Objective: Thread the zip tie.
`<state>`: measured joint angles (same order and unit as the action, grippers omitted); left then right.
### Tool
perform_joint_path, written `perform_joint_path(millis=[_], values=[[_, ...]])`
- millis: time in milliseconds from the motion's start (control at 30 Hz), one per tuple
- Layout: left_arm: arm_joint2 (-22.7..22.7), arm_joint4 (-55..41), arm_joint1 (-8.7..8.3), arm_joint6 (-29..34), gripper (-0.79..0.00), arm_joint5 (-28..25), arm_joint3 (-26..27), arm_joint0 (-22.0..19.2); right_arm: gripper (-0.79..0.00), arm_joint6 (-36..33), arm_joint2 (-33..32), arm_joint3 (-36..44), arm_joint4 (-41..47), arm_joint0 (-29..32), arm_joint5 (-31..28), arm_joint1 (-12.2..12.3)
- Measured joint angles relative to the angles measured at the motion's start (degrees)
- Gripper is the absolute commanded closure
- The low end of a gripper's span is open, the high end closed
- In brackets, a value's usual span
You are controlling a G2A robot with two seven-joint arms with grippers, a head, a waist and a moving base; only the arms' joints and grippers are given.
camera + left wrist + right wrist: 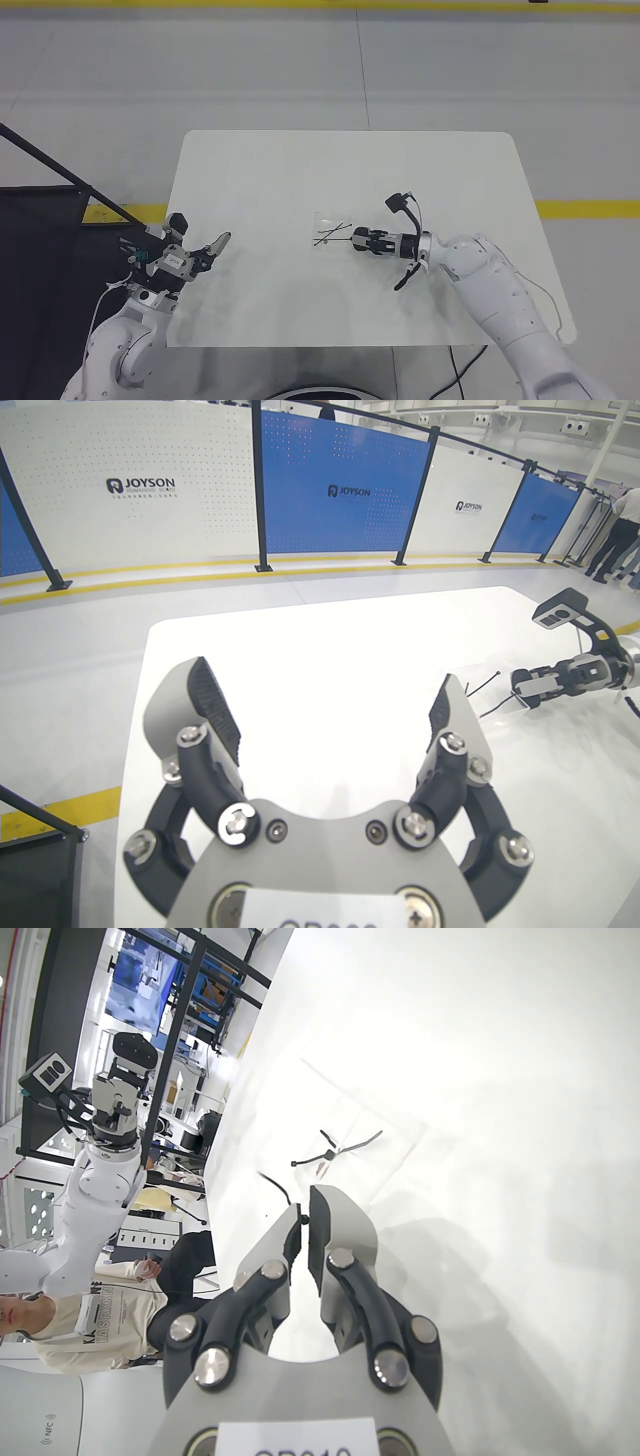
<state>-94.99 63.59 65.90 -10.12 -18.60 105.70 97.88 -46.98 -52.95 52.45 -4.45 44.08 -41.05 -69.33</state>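
My right gripper (304, 1204) is shut on one end of a thin black zip tie (274, 1184), whose free end curves out past the fingertips. A second black zip tie (345, 1150) lies on a clear plastic sheet (395, 1128) just beyond the fingers. From above, this gripper (355, 240) sits low over the middle of the white table (300, 170), touching the ties (333, 236). My left gripper (330, 700) is open and holds nothing; it hovers near the middle of the table's left edge, well apart from the ties (482, 689).
The right arm's wrist camera bracket (560, 610) stands up above its gripper. A black frame and a dark panel (40, 230) sit off the table's left edge. A person (100, 1308) sits beyond the table.
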Motion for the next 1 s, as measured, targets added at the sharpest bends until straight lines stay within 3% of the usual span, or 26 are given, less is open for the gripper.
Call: perform_joint_path(millis=[333,633,833,1000], values=[[0.0,0.0,0.00,0.0,-0.785,0.0,0.0,0.0,0.000,1.3,-1.8,1.6,-0.9,1.4,-2.9,0.9],[0.5,0.8,-0.04,1.1,-0.785,-1.1,1.3,-0.6,0.000,1.9,-8.6,11.9,-7.2,7.8,-12.9,4.3],[0.9,3.2,-0.64,3.9,-0.785,-9.6,3.7,-3.3,0.000,-1.4,-14.9,23.6,-12.6,13.9,-14.7,7.4],[2.7,5.8,-1.32,7.1,-0.785,-19.8,4.6,-7.0,0.000,-5.2,-17.0,35.8,-15.2,19.2,-11.0,10.8]])
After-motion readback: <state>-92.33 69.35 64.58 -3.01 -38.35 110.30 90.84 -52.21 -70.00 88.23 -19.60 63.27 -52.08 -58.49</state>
